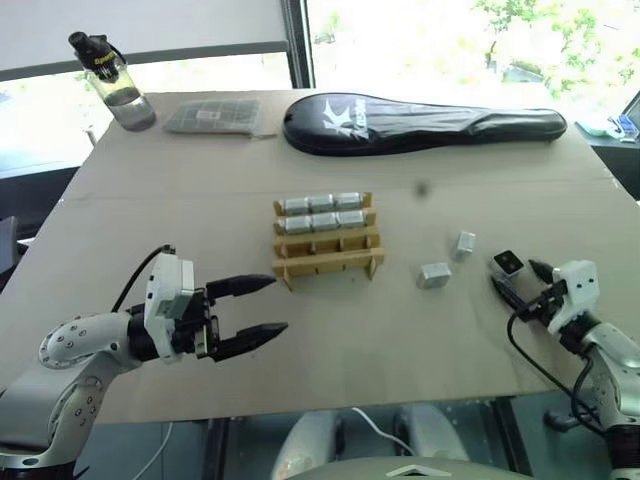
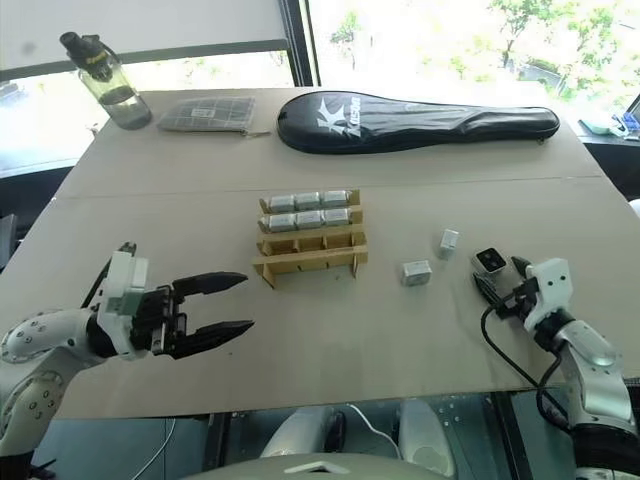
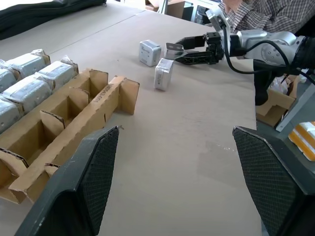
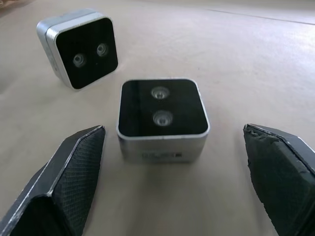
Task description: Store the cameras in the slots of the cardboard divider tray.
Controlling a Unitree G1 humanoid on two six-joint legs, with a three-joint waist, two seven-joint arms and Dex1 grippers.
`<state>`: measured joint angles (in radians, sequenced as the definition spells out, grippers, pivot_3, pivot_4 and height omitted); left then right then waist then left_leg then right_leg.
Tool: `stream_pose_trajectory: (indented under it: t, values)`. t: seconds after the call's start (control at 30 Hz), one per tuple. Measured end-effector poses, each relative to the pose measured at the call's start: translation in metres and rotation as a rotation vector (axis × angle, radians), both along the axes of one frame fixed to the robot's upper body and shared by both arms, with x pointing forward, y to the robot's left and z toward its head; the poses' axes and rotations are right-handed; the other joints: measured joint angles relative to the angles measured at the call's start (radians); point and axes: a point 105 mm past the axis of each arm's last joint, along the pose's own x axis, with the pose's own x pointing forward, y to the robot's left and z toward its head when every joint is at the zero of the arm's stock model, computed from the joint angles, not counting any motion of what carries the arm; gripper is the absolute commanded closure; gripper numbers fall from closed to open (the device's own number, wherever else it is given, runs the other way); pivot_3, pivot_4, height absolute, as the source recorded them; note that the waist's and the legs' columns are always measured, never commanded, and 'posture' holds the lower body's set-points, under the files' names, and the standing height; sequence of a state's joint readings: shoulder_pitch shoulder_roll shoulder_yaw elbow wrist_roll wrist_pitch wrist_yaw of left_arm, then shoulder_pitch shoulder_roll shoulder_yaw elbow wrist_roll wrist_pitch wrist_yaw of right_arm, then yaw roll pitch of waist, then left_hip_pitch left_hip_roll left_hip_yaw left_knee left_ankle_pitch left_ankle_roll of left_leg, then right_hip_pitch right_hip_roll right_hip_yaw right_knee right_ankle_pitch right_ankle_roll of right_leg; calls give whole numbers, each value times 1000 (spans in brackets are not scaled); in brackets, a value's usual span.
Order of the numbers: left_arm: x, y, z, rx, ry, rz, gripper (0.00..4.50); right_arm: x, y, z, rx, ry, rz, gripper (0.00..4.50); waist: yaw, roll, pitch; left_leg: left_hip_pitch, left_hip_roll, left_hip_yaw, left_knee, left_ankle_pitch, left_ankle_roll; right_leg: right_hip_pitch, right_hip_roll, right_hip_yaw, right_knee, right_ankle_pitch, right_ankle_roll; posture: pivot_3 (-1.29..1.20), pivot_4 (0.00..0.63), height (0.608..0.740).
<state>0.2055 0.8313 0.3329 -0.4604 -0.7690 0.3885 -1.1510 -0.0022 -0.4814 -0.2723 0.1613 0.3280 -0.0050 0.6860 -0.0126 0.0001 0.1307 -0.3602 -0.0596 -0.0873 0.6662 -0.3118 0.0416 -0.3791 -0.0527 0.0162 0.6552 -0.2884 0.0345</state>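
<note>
A tan cardboard divider tray (image 1: pixel 327 238) sits mid-table, its two far rows filled with cameras (image 1: pixel 322 203). To its right lie three loose cameras; the right gripper (image 1: pixel 517 279), wide open and empty, flanks the nearest camera (image 4: pixel 162 119). It should probably close squarely on the sides. The right wrist view reveals twin lenses. The left gripper (image 1: pixel 252 312) hovers open, empty

Our arms are silver-grey with rounded joint housings and small round screw recesses. Each wrist carries a blocky white housing, from which a black cable loops back along the forearm. Our left hand (image 1: pixel 258 310) and right hand (image 1: pixel 518 280) each have two black tapering fingers (image 4: pixel 69 184) with finely cross-hatched, textured inner pads.
</note>
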Motion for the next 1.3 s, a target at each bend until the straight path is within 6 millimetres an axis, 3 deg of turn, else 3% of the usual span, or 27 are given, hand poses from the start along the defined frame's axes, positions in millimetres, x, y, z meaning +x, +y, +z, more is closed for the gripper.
stream_pose_trajectory:
  t: [0.07, 0.17, 0.23, 0.3, 0.57, 0.7, 0.87, 1.03, 1.17, 1.23, 1.3]
  values:
    - [0, 0, 0, -1, 4, -3, 678, 4, 0, 2, -3, -7, 2, 0, 1, 0, 0, 0, 0, 0, 0, 0, 0, 0, 0, 0, 0, 0, 0, 0, 150, 740]
    - [-1, 0, -1, -3, 9, -3, 623, 6, 2, 4, -4, -11, 13, 765, 3, 0, 0, 0, 0, 0, 0, 0, 0, 0, 0, 0, 0, 0, 0, 0, 150, 740]
    - [-1, -1, -1, -4, 9, -2, 623, 5, 2, 3, -4, -8, 18, 1773, 2, 1, 0, -1, 0, 0, -1, 0, 0, 0, 0, 0, 0, 0, 0, 0, 150, 740]
    - [0, -1, -1, -5, 9, -2, 623, 4, 3, 3, -4, -7, 24, 2505, 1, 0, 0, 0, 0, 0, 0, 0, 0, 0, 0, 0, -1, 0, 0, 0, 150, 740]
    - [2, -3, 4, -14, -15, -12, 623, 4, 3, 3, -7, -10, 29, 2524, 2, 0, 0, 0, 0, 0, 0, 0, 0, 0, 0, 0, 0, 0, 0, 0, 150, 740]
    - [6, -8, 8, -24, -38, -30, 623, 5, 9, 15, -49, -80, 65, 2524, 1, 1, 1, 0, 0, 0, 0, 0, 0, -1, 0, 0, 0, 0, 0, 0, 150, 740]
    - [25, -22, 31, -95, -113, -12, 623, 13, 59, 64, -232, -316, 280, 2524, -1, 1, 1, 0, 0, 0, 0, 0, 0, -1, 1, 0, 1, 0, 0, 0, 150, 740]
    - [53, -43, 43, -179, -79, 74, 623, 14, 109, 94, -503, -562, 472, 2524, 1, -1, 2, -1, -1, -1, 2, 0, 0, -1, 1, -1, 1, 0, 1, 0, 150, 740]
    - [64, -61, 66, -325, 6, 18, 623, 5, 165, 113, -756, -835, 708, 2524, -4, -5, 4, -2, -1, -1, 2, 1, -1, -3, 1, -1, 3, 0, 1, 0, 150, 740]
    - [61, -67, 76, -351, 14, -29, 623, -4, 187, 116, -787, -928, 793, 2524, -6, -6, 4, -2, 0, -1, 2, 1, -1, -3, 2, -1, 3, 0, 1, 0, 150, 740]
    - [61, -65, 72, -331, 27, -27, 623, -9, 199, 112, -796, -948, 844, 2524, -6, -6, 4, -3, -1, -1, 2, 1, -1, -5, 2, -1, 2, 0, 1, 0, 150, 740]
